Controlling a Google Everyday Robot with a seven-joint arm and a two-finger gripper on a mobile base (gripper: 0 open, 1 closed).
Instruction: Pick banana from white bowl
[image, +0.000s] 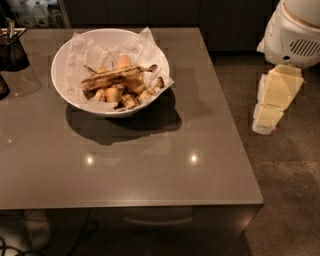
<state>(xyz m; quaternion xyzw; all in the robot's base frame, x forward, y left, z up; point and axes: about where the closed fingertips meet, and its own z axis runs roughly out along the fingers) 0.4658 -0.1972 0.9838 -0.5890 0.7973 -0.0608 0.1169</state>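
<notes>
Past the right edge of the glossy grey-brown table (150, 170) hung the cream, blocky pincer (267, 117) (apart or together, I could not tell). Farther back, in the wide paper-lined white bowl (60, 85), the long brown-blotched banana (117, 77) lay atop stubby fruit pieces (112, 94). It looked soft, best taken gently mid-length.

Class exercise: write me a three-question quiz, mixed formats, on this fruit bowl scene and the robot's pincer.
1. True or false: the banana lies on the table beside the white bowl.
2. Where is the pincer? A) over the bowl B) beyond the table's edge, above the floor C) clamped on the banana
3. Fill in: the bowl is lined with crumpled white ____.
Key: 1 false; 2 B; 3 paper.
</notes>
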